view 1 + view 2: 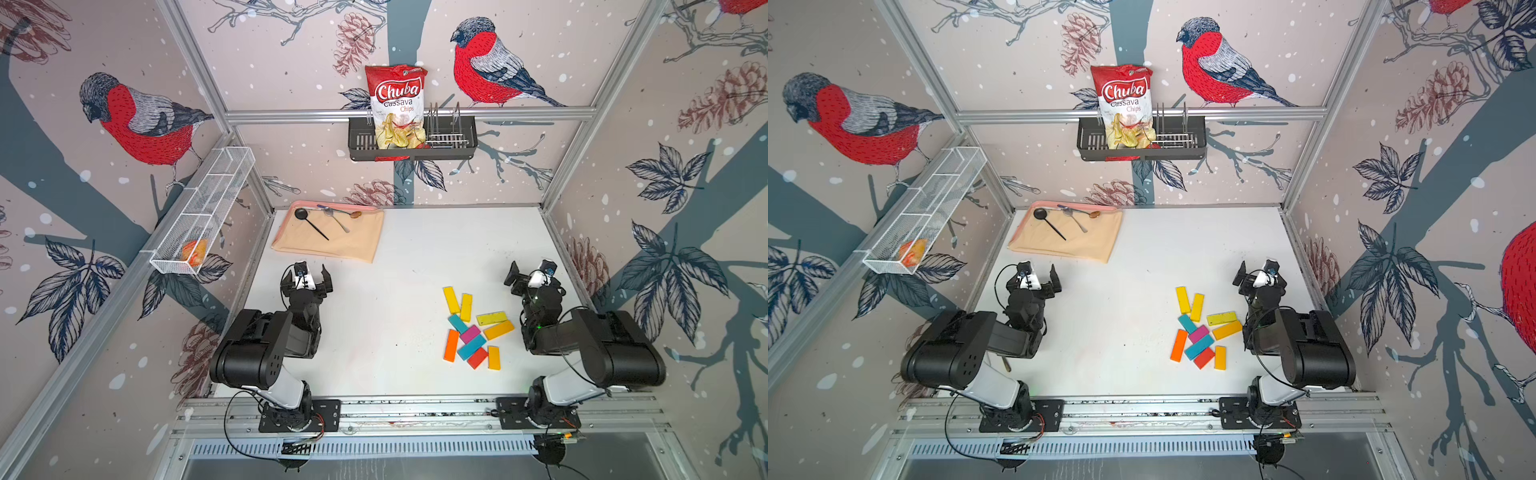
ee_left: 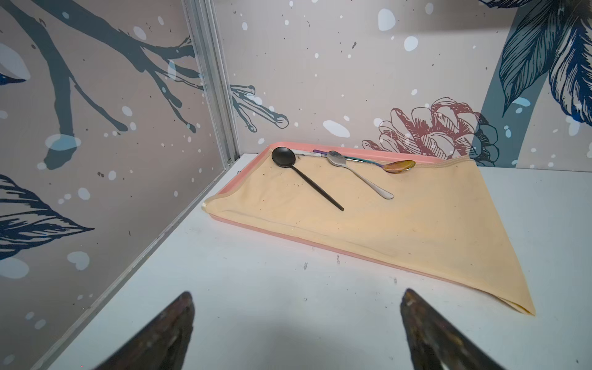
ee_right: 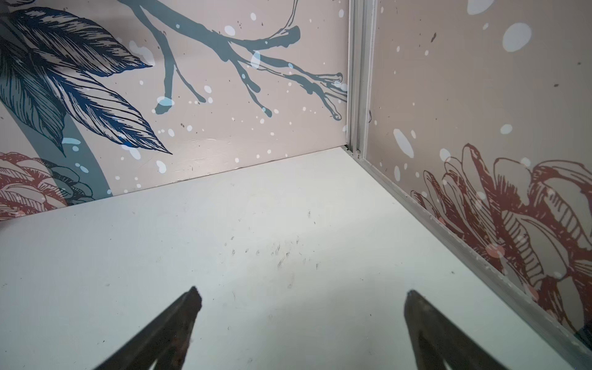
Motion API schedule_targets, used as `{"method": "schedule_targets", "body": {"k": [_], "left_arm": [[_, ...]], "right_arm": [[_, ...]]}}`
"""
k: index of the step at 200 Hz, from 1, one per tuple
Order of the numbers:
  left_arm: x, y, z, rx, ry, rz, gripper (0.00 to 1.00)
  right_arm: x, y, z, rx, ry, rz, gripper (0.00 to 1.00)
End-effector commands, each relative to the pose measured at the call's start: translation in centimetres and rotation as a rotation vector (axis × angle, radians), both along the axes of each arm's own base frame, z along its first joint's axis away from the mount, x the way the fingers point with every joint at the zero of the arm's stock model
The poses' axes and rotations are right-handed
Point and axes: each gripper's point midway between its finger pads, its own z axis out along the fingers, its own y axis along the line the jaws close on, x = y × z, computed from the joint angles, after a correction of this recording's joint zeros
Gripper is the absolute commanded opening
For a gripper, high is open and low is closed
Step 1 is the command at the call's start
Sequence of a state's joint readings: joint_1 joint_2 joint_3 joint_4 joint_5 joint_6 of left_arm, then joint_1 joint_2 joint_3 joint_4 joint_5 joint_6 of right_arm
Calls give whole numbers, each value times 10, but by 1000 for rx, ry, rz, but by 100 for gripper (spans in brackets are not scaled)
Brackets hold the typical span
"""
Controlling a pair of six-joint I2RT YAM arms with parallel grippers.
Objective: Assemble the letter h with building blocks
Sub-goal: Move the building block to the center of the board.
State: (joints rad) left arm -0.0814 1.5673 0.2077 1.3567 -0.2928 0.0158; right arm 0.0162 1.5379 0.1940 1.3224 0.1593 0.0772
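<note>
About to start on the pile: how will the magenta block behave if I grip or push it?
Probably stiff: the magenta block shows straight edges and a flat face. Lying flat, it should slide rather than roll or tip. It is packed against a teal block, so a push would likely shift that too.

This is a lab robot cell. Aluminium frame posts (image 1: 201,70) hold bird-printed wall panels (image 1: 291,62) around a white tabletop (image 1: 395,270), and two black arms (image 1: 249,353) sit bolted to a rail (image 1: 415,409) at its front
</note>
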Motion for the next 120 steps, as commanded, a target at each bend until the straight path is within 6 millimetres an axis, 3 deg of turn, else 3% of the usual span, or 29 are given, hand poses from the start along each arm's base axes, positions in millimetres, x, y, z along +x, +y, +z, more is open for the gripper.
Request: {"method": "schedule_targets", "body": {"k": [1,120], "left_arm": [[1,1,5,-4,-19,5,98],[7,0,-3,-29,39,-34,98]], "right_arm": [[2,8,4,-6,-13,51,100],[2,7,4,4,-13,60,100]]}}
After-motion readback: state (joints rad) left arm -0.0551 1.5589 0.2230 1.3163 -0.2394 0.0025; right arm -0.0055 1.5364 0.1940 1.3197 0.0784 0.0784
